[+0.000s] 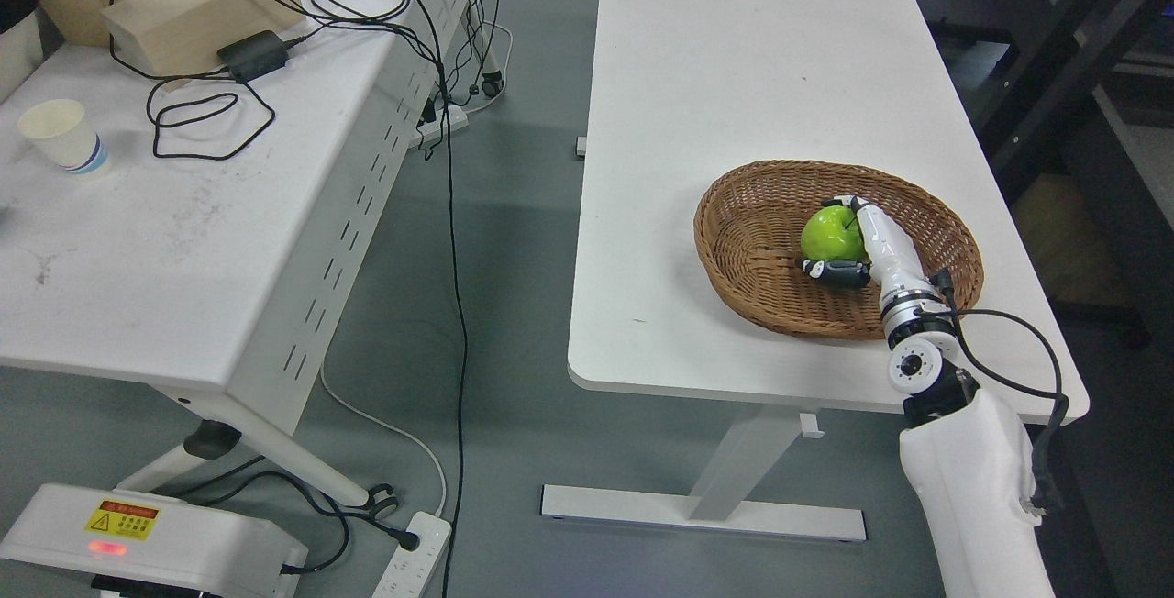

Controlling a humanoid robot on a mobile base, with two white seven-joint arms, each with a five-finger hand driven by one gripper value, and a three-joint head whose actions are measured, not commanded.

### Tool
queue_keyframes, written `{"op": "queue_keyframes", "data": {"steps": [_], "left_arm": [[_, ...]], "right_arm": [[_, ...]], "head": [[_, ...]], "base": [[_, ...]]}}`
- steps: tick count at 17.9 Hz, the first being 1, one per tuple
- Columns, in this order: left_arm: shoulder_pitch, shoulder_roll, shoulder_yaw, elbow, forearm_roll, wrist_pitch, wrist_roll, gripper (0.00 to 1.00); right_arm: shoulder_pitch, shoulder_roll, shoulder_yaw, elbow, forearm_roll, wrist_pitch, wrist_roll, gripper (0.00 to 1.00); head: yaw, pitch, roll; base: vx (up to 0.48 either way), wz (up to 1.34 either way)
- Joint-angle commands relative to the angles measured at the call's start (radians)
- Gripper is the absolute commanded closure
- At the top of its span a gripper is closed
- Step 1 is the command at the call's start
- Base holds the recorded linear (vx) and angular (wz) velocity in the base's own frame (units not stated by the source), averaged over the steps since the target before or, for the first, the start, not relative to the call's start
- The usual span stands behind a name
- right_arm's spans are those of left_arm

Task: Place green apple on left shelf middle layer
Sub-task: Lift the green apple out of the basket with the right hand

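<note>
The right robot hand (848,249) reaches in from the lower right and sits inside the wicker basket (743,259), its fingers curled around the green apple (832,233): dark fingertips (830,271) show under the near side of the fruit and another finger hooks over its top, so the hand looks closed on the apple rather than merely beside it. Whether the apple is already clear of the basket floor cannot be told from this angle; it appears low in the bowl, toward the basket's right half. The white forearm and its black cable (1009,341) cross the basket's near rim. The basket rests on the white desk (734,48), near its front right corner, with bare top all around it. To the left, across a strip of grey floor strung with cords, stands a second desk (138,240) carrying a paper cup (62,137), a wooden block (197,11) and a black adapter (254,55). No left arm is in view, and a dark metal shelf shows in part at the top right, beyond the desk. The step in hand seems to be the pick-up: the grasp is set or nearly so, and the lift is next. That lift should go straight up enough to clear the basket's raised wall without dragging it. After that the robot will probably have to turn or drive toward the right to reach the shelf, keeping a firm hold on the smooth, round apple, which could slip or roll.
</note>
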Motion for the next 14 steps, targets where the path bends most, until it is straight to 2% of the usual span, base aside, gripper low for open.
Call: {"op": "queue_keyframes", "data": {"steps": [1,3,8,14], "left_arm": [[0.000,0.017,0.000,0.000,0.000,0.000,0.001,0.00],[0.000,0.017,0.000,0.000,0.000,0.000,0.001,0.00],[0.000,0.017,0.000,0.000,0.000,0.000,0.001,0.00],[0.000,0.017,0.000,0.000,0.000,0.000,0.001,0.00]], "right_arm": [[0.000,-0.015,-0.109,-0.056,-0.126,-0.078,0.009,0.98],[-0.001,-0.022,-0.116,-0.086,-0.229,-0.104,0.013,0.97],[0.026,-0.022,-0.221,-0.171,-0.398,-0.144,0.025,0.96],[0.046,-0.036,-0.261,-0.221,-0.450,-0.160,0.025,0.97]], "head": [[0.0000,0.000,0.000],[0.0000,0.000,0.000],[0.0000,0.000,0.000],[0.0000,0.000,0.000]], "base": [[0.000,0.00],[0.000,0.00],[0.000,0.00],[0.000,0.00]]}}
